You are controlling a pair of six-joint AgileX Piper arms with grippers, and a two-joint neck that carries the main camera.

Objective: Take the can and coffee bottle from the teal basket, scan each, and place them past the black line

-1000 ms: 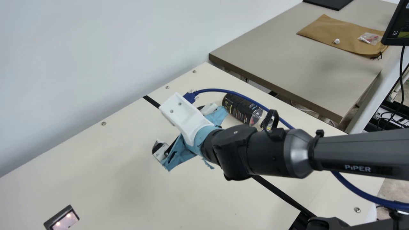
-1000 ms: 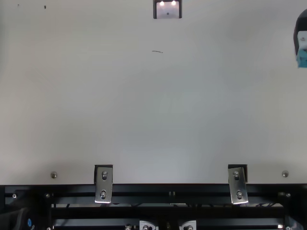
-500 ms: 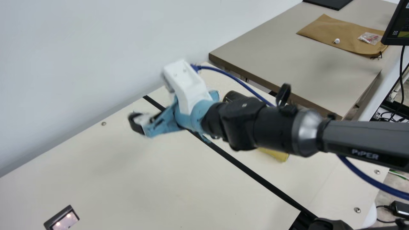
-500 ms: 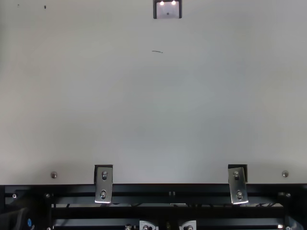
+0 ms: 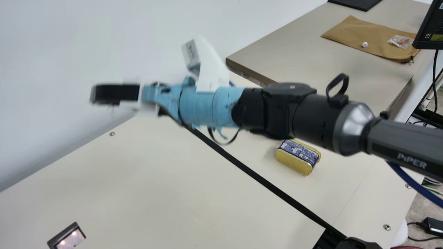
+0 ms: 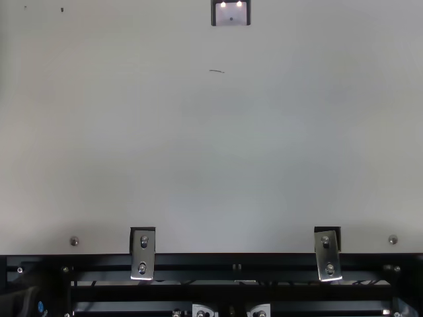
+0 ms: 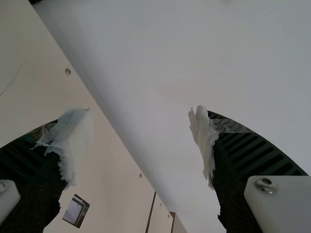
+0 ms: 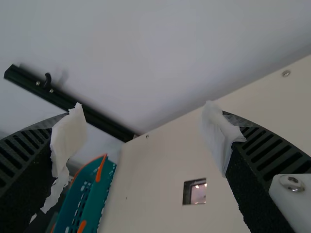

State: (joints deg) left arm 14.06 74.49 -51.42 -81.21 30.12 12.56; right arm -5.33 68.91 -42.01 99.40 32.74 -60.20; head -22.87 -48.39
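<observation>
1 can (image 5: 294,162) lies right of the line (image 5: 263,180), 1 scanner (image 5: 71,238) left, on 1 table (image 5: 155,193).

Scanner (image 6: 231,16) at the table's (image 6: 264,158) far middle, two lights glowing; a thin mark (image 6: 217,70) just nearer. Black rail (image 6: 231,259) along the near edge, metal brackets (image 6: 143,254) left and right, screws (image 6: 74,241) outside them.
</observation>
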